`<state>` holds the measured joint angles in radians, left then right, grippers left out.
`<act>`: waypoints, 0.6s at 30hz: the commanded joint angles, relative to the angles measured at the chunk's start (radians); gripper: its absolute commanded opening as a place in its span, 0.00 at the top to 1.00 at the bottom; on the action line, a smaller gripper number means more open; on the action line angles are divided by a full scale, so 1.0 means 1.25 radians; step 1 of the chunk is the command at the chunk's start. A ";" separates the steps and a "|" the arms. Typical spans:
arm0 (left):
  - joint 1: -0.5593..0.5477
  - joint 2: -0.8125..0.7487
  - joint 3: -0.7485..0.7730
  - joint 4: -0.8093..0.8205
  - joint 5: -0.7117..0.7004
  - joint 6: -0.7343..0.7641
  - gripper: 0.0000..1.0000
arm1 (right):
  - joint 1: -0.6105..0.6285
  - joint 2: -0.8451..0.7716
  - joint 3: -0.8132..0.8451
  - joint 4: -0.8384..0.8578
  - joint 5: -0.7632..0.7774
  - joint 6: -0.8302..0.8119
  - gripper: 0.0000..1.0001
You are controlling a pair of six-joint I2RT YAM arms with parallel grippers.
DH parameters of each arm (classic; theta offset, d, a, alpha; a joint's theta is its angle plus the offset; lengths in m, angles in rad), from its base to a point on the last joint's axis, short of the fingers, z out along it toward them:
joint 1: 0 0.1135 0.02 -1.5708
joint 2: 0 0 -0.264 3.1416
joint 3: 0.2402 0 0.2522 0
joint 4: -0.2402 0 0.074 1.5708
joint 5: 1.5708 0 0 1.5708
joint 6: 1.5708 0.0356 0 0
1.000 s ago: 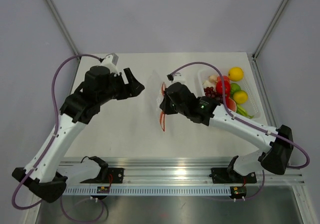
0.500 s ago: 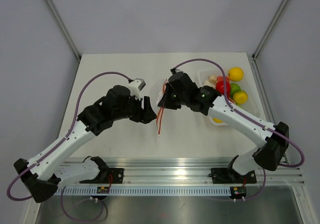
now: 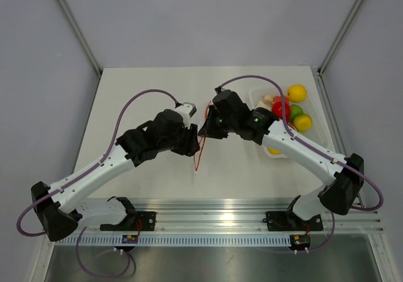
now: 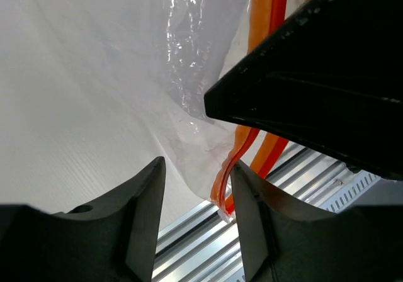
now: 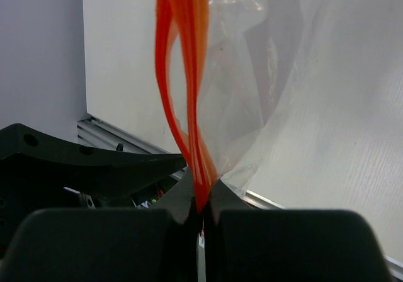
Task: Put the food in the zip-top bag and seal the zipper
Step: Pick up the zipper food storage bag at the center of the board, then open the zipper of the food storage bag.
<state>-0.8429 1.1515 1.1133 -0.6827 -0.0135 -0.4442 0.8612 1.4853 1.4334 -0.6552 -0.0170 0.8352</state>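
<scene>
A two-armed robot is seen from above. At the centre of the frame a clear zip-top bag is held edge-on over the pale tabletop and appears as a thin slanted line. Its red-orange zipper is pinched tight by the right fingers, which are closed on the strip's middle. In the right wrist view, clear film billows to the right of the strip.

The left fingers are placed just beside the bag's lower part. They are set moderately apart, with the bottom corner and the loose end of the strip in the gap, and no grip is made there yet.

The food, lemons, a red fruit and green pieces, lies in a white tray at the upper right, well apart from the bag. Nothing is seen inside the bag.

Trouble is likely if both lips of the strip are caught together by the left fingers, since the mouth would then be kept shut. Thin film alone might also be clamped and slip free. A bag hung from one pinch could twist.
</scene>
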 commanded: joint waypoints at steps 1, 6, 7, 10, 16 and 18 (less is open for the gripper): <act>-0.003 0.004 0.037 0.040 -0.065 0.004 0.53 | -0.009 -0.013 0.022 0.017 -0.022 0.013 1.00; -0.008 0.024 0.031 0.061 -0.101 -0.021 0.60 | -0.010 -0.020 0.015 0.026 -0.034 0.020 1.00; -0.009 0.026 0.032 0.061 -0.112 -0.029 0.60 | -0.010 -0.022 0.015 0.026 -0.034 0.026 1.00; -0.017 0.027 0.027 0.071 -0.129 -0.040 0.49 | -0.013 -0.029 0.006 0.027 -0.031 0.037 1.00; -0.040 0.030 0.016 0.095 -0.152 -0.045 0.57 | -0.014 -0.033 -0.015 0.044 -0.044 0.056 1.00; -0.040 0.037 0.027 0.086 -0.146 -0.042 0.84 | -0.015 -0.035 -0.015 0.043 -0.047 0.057 0.98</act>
<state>-0.8856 1.1870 1.1172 -0.6388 -0.1509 -0.4984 0.8478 1.4784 1.4158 -0.6418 -0.0292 0.8810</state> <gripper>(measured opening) 0.261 0.019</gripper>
